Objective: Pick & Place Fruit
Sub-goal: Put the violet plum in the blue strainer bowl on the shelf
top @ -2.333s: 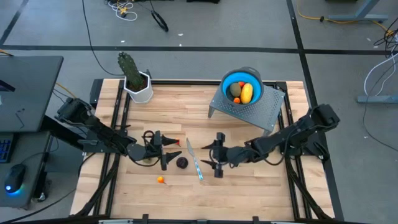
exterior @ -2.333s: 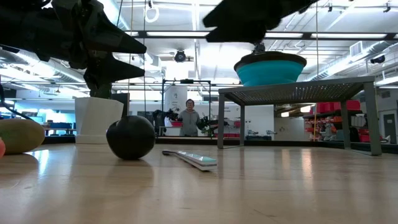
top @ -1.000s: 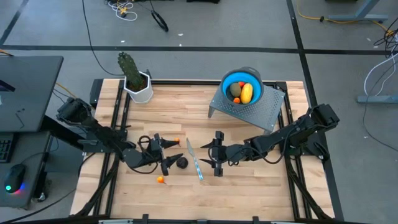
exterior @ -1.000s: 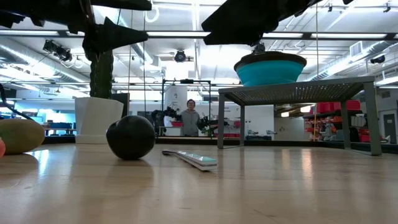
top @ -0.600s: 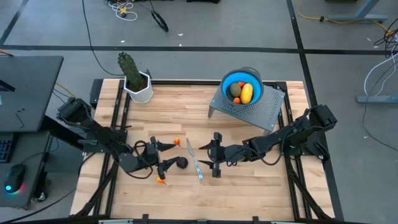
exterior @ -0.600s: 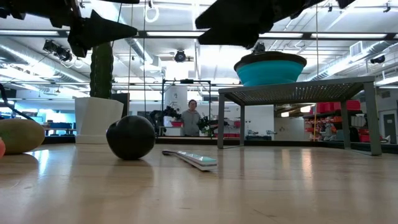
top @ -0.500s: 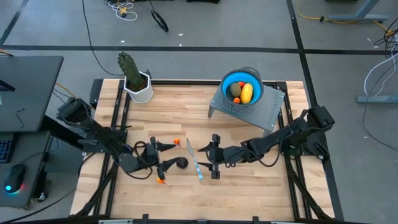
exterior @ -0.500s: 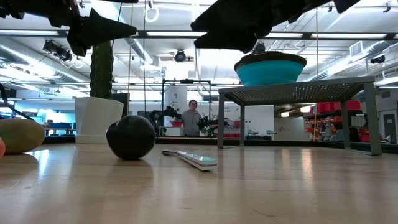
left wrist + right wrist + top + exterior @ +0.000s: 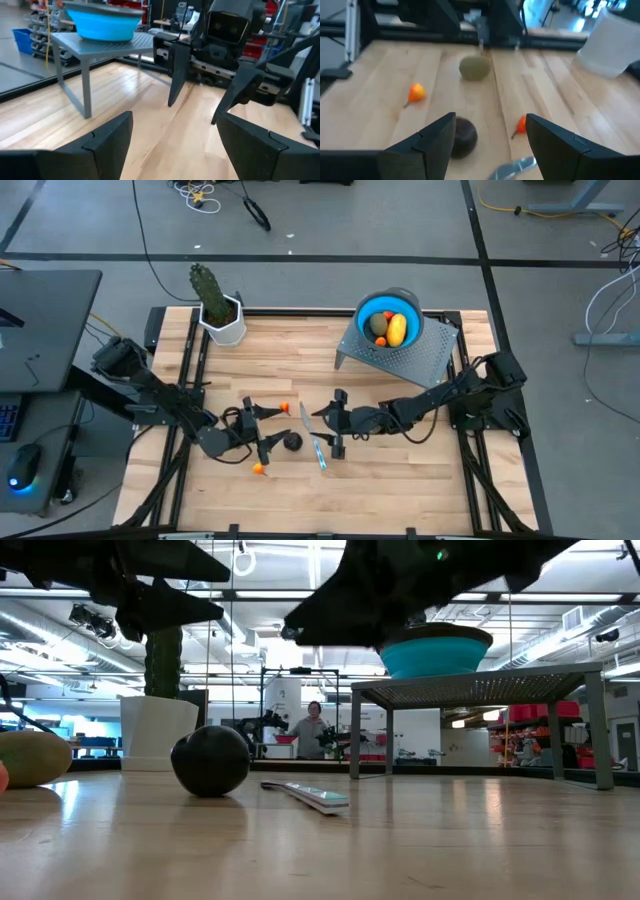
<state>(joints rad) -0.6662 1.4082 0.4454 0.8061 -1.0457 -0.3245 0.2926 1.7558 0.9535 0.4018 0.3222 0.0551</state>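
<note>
Both pincers are seen spread and empty, hung well above the table (image 9: 400,470) and facing each other across the loose fruit. The right pincer (image 9: 336,425) is poised just short of the dark purple ball (image 9: 292,442), which lies on the boards between the two pincers, with the knife (image 9: 314,442) just beneath the right one; the approach appears aimed at that ball. The left pincer (image 9: 262,430) is held opposite, an orange piece (image 9: 285,407) and another orange piece (image 9: 258,468) lying to either side of it. An olive-brown oval (image 9: 474,67) is seen beyond the ball. Fruit already gathered rests in the blue bowl (image 9: 367,312) on the grey stand (image 9: 420,360), far behind the right pincer. Since a second earlier, the right pincer has been advanced towards the ball, while the left has been drawn slightly back.
</note>
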